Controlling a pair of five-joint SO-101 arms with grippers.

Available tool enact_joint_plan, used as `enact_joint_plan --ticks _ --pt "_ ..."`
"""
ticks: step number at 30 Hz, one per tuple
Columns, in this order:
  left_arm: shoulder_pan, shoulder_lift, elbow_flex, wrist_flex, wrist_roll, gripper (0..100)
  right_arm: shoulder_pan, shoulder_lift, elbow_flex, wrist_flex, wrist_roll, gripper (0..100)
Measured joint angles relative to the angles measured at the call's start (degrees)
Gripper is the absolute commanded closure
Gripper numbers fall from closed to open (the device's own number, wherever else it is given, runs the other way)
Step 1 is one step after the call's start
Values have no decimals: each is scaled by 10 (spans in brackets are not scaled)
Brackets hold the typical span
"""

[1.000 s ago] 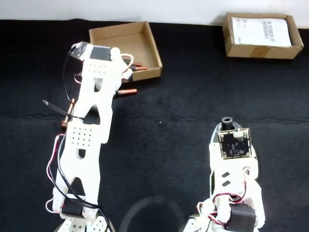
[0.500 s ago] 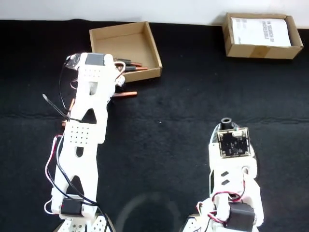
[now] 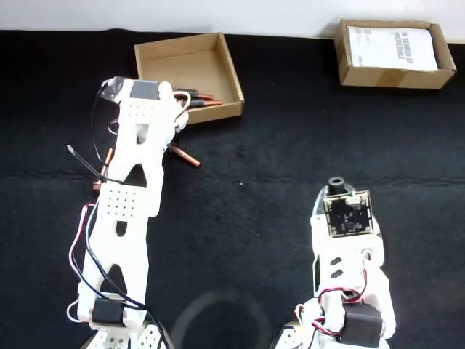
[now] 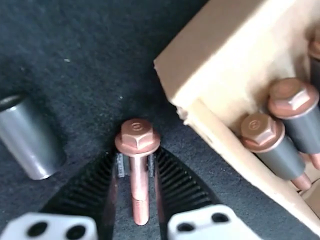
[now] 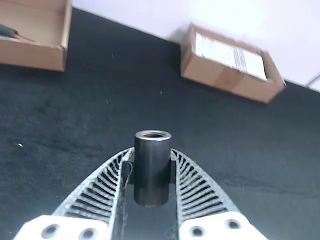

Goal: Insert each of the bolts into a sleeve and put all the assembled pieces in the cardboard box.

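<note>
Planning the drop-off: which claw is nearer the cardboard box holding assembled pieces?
Left. The left claw, gripping a bolt, is just beside the cardboard box; the right claw, holding a sleeve, sits far from it.

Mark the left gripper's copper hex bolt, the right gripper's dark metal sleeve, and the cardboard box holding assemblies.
Copper hex bolt (image 4: 137, 139): left wrist view, head.
Dark metal sleeve (image 5: 152, 170): right wrist view, side wall.
Cardboard box (image 3: 185, 69): high view, bare floor.

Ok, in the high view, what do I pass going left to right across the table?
Cardboard box with assembled pieces → sleeve upright in the right tool → second box holding a paper sheet.
</note>
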Motion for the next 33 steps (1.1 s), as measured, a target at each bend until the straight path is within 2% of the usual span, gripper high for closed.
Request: enact_joint_plan --ticks 3,5,11,13,21,27,33 --pt "12 2 -23 11 -59 992 -26 0 25 -52 0 991" --pt "23 2 -44 22 -104 992 -43 0 43 -96 -25 991" --pt "54 -68 -105 32 -273 992 -135 0 109 -210 -210 991" --pt "54 -105 -128 32 -323 992 -174 0 138 -243 -244 991" --pt "53 -236 -142 33 -463 992 -287 2 189 -279 -260 991" --pt "37 -338 -142 33 -615 992 -316 2 189 -322 -260 991" --pt "11 -457 -144 33 -653 992 -324 2 189 -338 -260 991"
